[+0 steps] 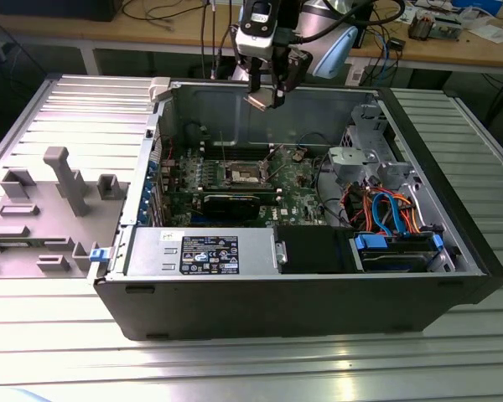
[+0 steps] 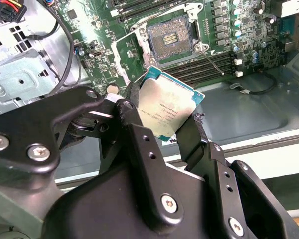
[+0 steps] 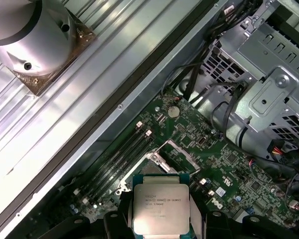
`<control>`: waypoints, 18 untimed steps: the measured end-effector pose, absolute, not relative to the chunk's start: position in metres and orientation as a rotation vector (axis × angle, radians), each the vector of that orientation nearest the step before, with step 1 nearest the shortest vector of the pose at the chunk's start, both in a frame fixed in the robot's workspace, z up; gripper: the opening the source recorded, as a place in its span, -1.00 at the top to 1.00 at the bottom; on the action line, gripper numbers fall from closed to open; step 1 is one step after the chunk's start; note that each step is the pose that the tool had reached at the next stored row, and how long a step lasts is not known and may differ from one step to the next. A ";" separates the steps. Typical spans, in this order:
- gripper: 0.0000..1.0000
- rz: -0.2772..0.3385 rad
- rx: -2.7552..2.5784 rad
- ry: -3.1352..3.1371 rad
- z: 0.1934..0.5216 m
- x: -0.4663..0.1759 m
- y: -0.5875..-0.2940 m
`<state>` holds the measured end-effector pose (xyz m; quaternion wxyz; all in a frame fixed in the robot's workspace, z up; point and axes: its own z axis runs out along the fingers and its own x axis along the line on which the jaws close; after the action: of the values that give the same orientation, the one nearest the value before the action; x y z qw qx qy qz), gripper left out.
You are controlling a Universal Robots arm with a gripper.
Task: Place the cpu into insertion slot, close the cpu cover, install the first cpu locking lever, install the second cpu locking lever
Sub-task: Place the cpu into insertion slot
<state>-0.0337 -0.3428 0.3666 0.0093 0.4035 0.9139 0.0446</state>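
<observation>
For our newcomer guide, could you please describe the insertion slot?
Inside the open black computer case lies a green motherboard. Near its middle is the insertion slot, a square dark recess with a silvery rim, unlike the long narrow black slots beside it.

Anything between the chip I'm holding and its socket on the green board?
Nothing visible. The silver-grey square cpu hangs high over the green motherboard; the dark silver-rimmed insertion slot lies uncovered, its recess bare in the second wrist view.
</observation>
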 end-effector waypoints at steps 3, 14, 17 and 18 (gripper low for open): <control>-0.08 0.139 1.278 2.845 0.367 -0.034 -0.343; -0.08 0.138 1.337 2.816 0.367 -0.034 -0.343; -0.08 0.138 1.351 2.809 0.366 -0.034 -0.343; -0.08 0.138 1.354 2.807 0.366 -0.034 -0.343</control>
<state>-0.0338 -0.3428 0.3665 0.0108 0.4340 0.8997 0.0443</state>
